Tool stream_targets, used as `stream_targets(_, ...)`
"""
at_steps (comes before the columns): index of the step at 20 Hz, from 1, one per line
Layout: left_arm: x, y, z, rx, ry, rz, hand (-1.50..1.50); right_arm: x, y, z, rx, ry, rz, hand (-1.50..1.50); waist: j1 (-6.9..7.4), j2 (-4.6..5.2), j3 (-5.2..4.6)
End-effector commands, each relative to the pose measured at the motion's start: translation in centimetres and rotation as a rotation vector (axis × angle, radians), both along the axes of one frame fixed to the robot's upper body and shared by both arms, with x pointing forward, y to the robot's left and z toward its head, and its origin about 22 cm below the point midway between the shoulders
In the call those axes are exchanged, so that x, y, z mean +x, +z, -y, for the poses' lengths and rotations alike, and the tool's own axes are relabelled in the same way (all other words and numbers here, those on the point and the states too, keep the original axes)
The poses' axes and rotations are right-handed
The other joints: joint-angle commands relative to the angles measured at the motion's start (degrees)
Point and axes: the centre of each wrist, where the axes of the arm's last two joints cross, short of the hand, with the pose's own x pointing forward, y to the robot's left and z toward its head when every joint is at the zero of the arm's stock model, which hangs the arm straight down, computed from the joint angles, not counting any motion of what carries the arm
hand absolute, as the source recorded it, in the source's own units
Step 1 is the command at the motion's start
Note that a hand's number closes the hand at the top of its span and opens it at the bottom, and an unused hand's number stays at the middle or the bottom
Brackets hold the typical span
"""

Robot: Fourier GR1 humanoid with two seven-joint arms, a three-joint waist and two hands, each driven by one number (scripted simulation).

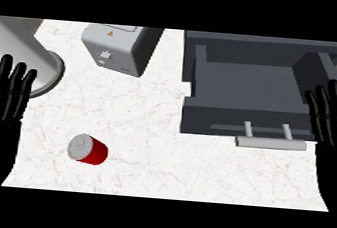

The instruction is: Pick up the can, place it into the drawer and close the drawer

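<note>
Yellow warning label on the grey appliance too small to read, red can upright on open white counter near its front edge, well apart from the open drawer, left hand and right hand resting at the edges, fingers straight and apart.

Grey appliance, top face: one small yellow triangular sign, possibly a warning symbol; no lettering legible anywhere.
</note>
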Motion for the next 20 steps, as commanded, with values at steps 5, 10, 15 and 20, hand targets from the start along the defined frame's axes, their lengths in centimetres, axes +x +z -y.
stream_targets(5,-0.9,0.5,2.4,-0.014,-0.319,0.052,-1.5,0.7,-0.1,0.8,0.01,-0.063,0.064,-1.5,0.74,-0.72,-0.3)
stream_targets(10,-4.0,-1.7,1.9,0.065,-0.209,-0.346,-1.5,-1.6,-1.0,2.6,0.03,-0.175,-0.271,-1.5,0.71,-0.97,-0.28)
stream_targets(15,-6.4,1.1,2.4,0.072,-0.201,-0.361,-1.5,-2.3,-2.2,2.5,0.016,-0.189,-0.279,-1.5,0.84,-0.82,-0.29)
stream_targets(20,-5.8,1.4,0.9,0.032,-0.18,-0.371,-1.5,-1.9,-3.6,3.7,0.036,-0.182,-0.296,-1.5,0.84,-0.75,-0.3)
